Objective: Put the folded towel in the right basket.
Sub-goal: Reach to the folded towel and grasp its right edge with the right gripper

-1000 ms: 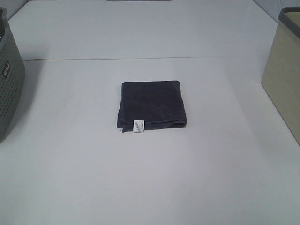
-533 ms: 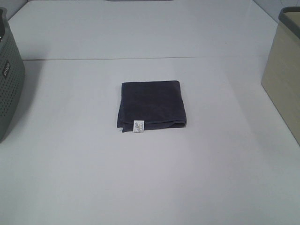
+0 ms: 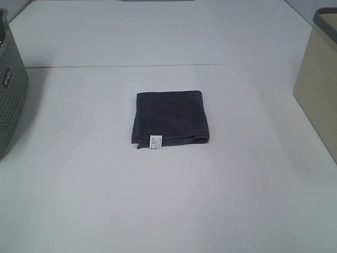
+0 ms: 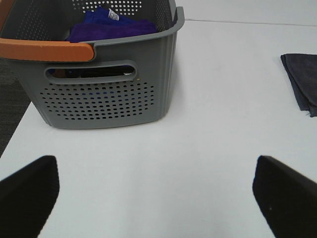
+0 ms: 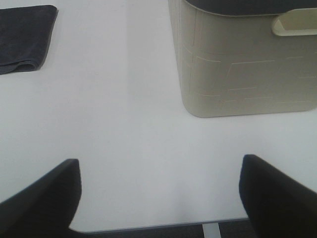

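Note:
The folded dark grey towel (image 3: 170, 118) lies flat in the middle of the white table, a white label at its near edge. It also shows in the left wrist view (image 4: 303, 79) and the right wrist view (image 5: 25, 38). The right basket (image 3: 318, 79) is beige with a dark rim and stands at the table's right edge; the right wrist view (image 5: 245, 59) shows it close by. My left gripper (image 4: 156, 198) is open and empty over bare table, far from the towel. My right gripper (image 5: 158, 196) is open and empty near the table's front edge. Neither gripper appears in the exterior high view.
A grey perforated basket (image 3: 10, 89) stands at the table's left edge; the left wrist view (image 4: 99, 74) shows its orange handle and a purple-blue cloth (image 4: 111, 25) inside. A seam (image 3: 158, 66) crosses the table behind the towel.

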`<action>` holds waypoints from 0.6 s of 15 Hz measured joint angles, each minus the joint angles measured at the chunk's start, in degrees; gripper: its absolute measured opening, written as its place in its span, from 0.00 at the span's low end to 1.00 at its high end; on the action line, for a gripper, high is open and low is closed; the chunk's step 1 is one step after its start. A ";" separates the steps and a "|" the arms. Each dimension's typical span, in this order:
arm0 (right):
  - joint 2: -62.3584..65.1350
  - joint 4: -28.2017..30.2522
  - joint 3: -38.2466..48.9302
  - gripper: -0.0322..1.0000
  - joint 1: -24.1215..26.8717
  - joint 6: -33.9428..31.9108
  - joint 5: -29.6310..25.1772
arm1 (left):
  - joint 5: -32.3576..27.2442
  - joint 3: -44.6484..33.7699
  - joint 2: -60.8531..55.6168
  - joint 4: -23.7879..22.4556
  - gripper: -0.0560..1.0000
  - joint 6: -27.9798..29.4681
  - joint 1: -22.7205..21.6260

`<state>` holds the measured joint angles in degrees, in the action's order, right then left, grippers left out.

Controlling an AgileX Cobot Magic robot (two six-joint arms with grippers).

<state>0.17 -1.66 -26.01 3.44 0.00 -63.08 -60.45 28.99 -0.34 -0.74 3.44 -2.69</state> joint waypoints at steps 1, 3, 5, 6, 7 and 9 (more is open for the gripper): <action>0.00 0.00 0.00 0.84 0.00 0.00 0.00 | 0.00 0.00 0.00 0.00 0.99 0.00 0.00; 0.00 0.00 0.00 0.84 0.00 0.00 0.00 | 0.00 0.00 0.00 0.00 0.99 0.00 0.00; 0.00 0.00 0.00 0.84 0.00 0.00 0.00 | 0.00 0.00 0.00 0.00 0.99 0.00 0.00; 0.00 0.00 0.00 0.84 0.00 0.00 0.00 | 0.00 0.00 0.00 0.00 0.99 0.00 0.00; 0.00 0.00 0.00 0.84 0.00 0.00 0.00 | 0.00 0.00 0.00 0.00 0.99 0.00 0.00; 0.00 0.00 0.00 0.84 0.00 0.00 0.00 | 0.00 0.00 0.00 0.00 0.99 0.00 0.00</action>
<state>0.17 -1.66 -26.01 3.44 0.00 -63.08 -60.45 28.99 -0.34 -0.74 3.44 -2.69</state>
